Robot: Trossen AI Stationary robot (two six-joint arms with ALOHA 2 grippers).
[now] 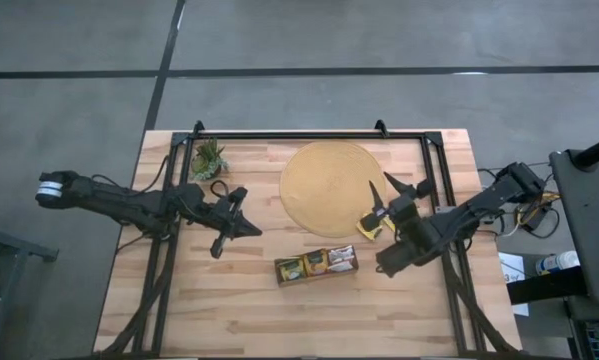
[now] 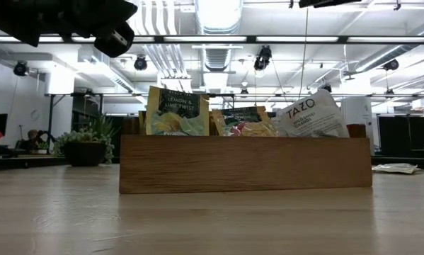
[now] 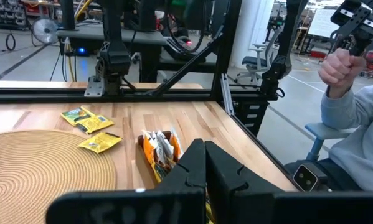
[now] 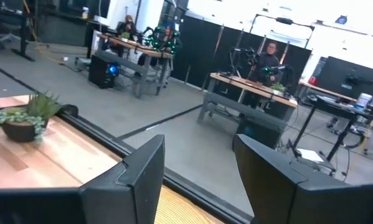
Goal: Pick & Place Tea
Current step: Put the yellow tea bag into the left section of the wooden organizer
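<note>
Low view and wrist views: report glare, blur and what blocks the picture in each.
Low view: ceiling strip lights glare white; the tray and its tea sachets are sharp, the tabletop in front soft. Left wrist view: the shut left gripper fills the bottom, dark; the mat reads clearly. Right wrist view: the open right gripper looms dark and soft; bright backlight above washes out the room.

Two dark, jointed robot arms with matte black housings. The left arm (image 1: 129,203) has a white band near its base and thin black cables along its links. The right arm (image 1: 459,225) ends in flat, tapering black fingers (image 4: 139,180) and trails loose cables.
</note>
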